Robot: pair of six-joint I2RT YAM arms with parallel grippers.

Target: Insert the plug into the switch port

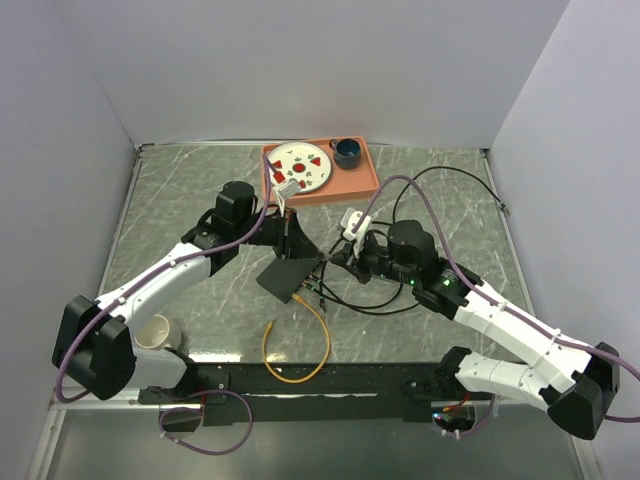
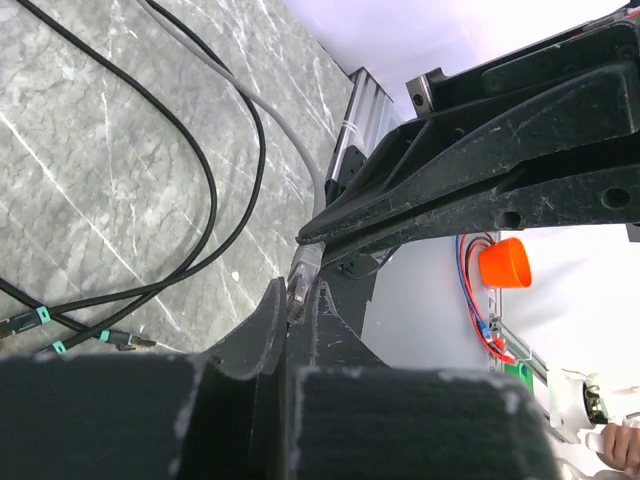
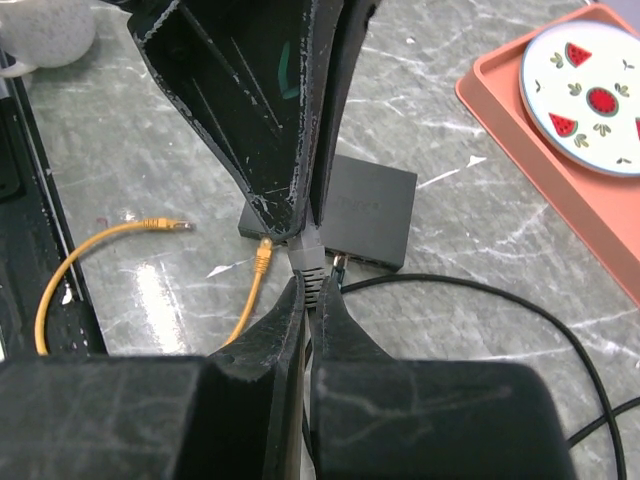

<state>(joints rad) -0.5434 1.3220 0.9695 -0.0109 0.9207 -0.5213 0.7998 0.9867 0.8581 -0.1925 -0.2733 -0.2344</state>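
The left hand [image 2: 297, 305] and the right hand [image 3: 308, 292] meet tip to tip over the middle of the worktop [image 3: 480, 230]. Each is pressed together on the same grey plug [image 3: 308, 262], the 2 pairs of fingers pinching it from opposite sides. The plug's front end is held well above the narrow near edge of the black switch box [image 3: 365, 205], which lies flat on the worktop. The switch port [image 3: 372, 260] lies along that edge, too dark to pick out, and the plug is not seated in it. A yellow cable [image 3: 100, 240] ends just left of the plug and a black cable [image 3: 480, 295] just right. The orange tray [image 3: 520, 150] with 1 plate [image 3: 590, 95] stands well apart.
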